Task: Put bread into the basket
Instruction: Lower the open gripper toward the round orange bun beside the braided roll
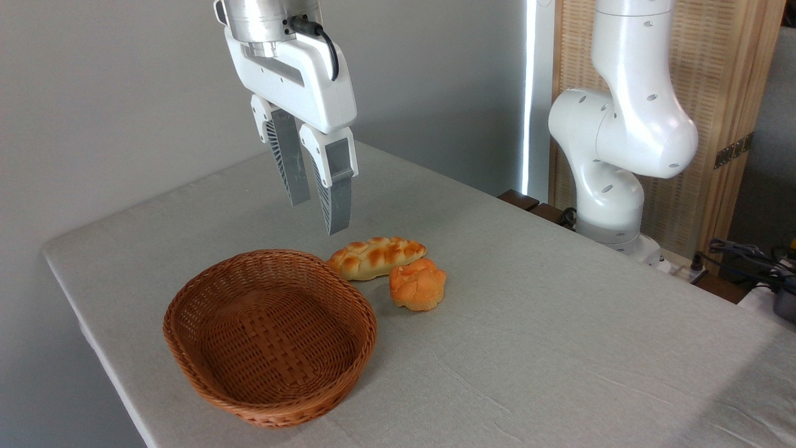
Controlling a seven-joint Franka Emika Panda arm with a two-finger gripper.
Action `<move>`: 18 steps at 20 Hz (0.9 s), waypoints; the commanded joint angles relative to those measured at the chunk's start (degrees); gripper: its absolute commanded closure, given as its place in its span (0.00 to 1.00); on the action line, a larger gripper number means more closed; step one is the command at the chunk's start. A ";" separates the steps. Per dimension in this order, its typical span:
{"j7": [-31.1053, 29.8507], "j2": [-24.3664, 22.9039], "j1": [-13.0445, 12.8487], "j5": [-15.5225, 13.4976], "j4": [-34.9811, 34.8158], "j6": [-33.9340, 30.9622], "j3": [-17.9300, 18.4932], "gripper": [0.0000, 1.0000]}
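Hanging above the basket (270, 336) with fingers wide apart, the tool (317, 214) grips nothing (bread (417, 284) sits right of the basket, awaiting pickup).

A plain grey wall (106, 93) fills the left and middle of the view, smooth and bare. To its right a narrow vertical strip of bright daylight (528, 93) runs from the top down to the desk's far edge. Beside the strip stands a pale wooden screen (724, 62) of fine horizontal slats in a light frame, with a small metal hinge on its right edge. The desk (559, 361) is covered by a light grey cloth, lightly creased, and its corner points left. Soft light falls on it, with a shadow at the lower right. At the far right, dark cables (743, 252) lie in a tangle below the screen.
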 commanded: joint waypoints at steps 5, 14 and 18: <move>-0.85 -0.60 0.20 0.61 0.26 -2.07 -0.18 0.00; -0.41 -4.90 0.20 -0.18 -7.19 -1.54 -1.06 0.00; -0.15 -9.20 -0.94 -2.72 -15.45 -0.40 -2.91 0.00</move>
